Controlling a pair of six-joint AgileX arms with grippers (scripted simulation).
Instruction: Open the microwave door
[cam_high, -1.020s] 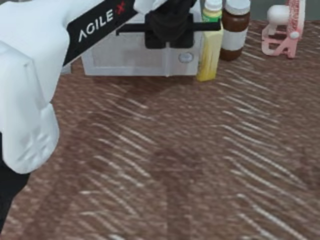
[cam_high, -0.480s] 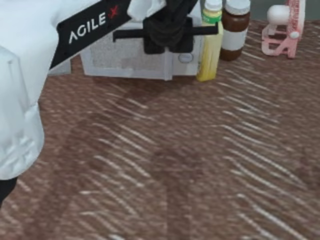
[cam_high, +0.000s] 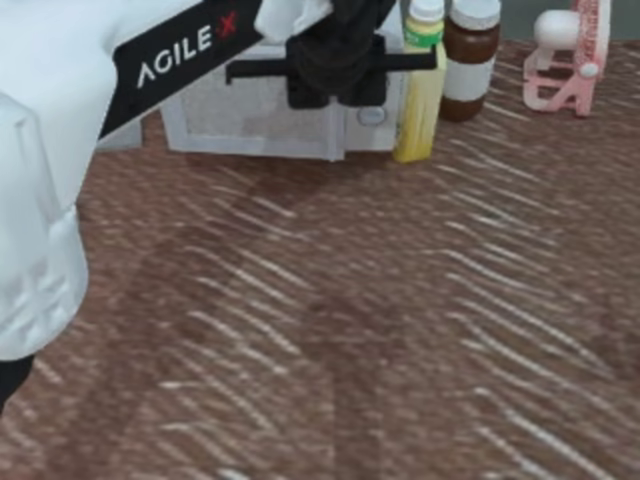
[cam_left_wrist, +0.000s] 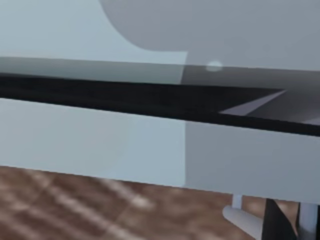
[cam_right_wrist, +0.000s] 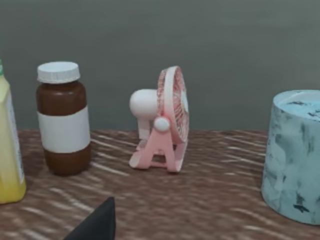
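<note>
Here the left gripper (cam_high: 335, 70) sits at the top front of the microwave (cam_high: 380, 125), over the right edge of the microwave door (cam_high: 255, 115), at the surface's (cam_high: 400, 320) far edge; its finger spread cannot be told.

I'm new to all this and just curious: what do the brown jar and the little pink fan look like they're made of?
The brown jar looks like dark amber glass or glossy plastic, judging by its smooth brown body; its white cap and plain white label look matte. The pink fan looks like moulded plastic: a pink grille and stand with a smooth cream-white motor housing. As this is a rendering, both are guesses.
</note>
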